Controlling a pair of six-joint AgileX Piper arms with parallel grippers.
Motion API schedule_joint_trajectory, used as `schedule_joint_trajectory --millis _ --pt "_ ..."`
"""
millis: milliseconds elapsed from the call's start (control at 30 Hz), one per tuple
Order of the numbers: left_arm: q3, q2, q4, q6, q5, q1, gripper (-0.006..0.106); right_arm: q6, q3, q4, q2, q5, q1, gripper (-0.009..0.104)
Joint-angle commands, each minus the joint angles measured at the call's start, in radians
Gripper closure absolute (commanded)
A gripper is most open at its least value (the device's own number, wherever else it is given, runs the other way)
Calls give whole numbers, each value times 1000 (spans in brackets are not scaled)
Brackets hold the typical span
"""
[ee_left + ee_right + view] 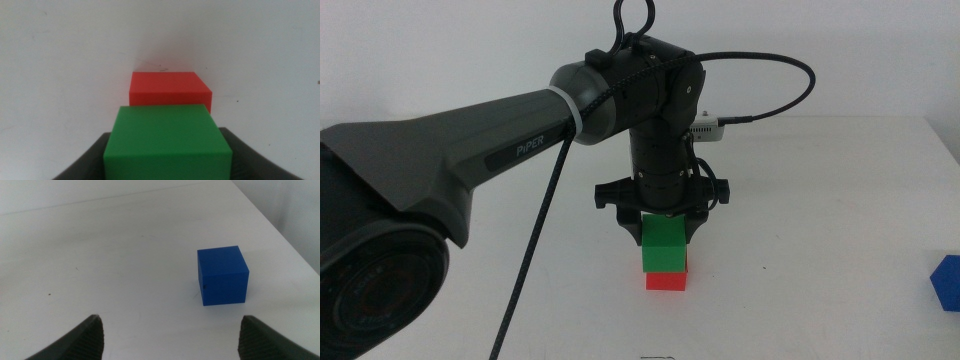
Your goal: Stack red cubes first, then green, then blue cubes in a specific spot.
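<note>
Nearest you in the middle view, the small matte bright-red cube (pixel 666 281) sits on the white bench (pixel 840 200) w/ the matching bright-green cube (pixel 665 246) on top, gripped between the left hand (pixel 664 228) jaws. What the next move turns on: green off-centre over red, overhanging its front edge. You can't tell whether the faces are fully seated; the arm hides the far side. The deep-blue cube (pixel 222 275) lies well apart at the right edge, cut off in the middle view, ahead of the right hand (pixel 170 335), jaws wide apart and empty, so the right arm's nearer.
</note>
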Motion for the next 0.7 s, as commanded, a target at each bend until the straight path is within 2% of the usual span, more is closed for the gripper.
schedule_joint_trajectory --millis 0,267,667 --pt "-25 -52 -5 -4 14 -6 90 -12 -5 -17 -15 -59 -7 21" --pt "-25 -52 3 35 -30 -6 85 -12 -5 -17 -15 -59 -7 21" --pt "-25 -52 4 40 -70 -6 85 -12 -5 -17 -15 -59 -7 21"
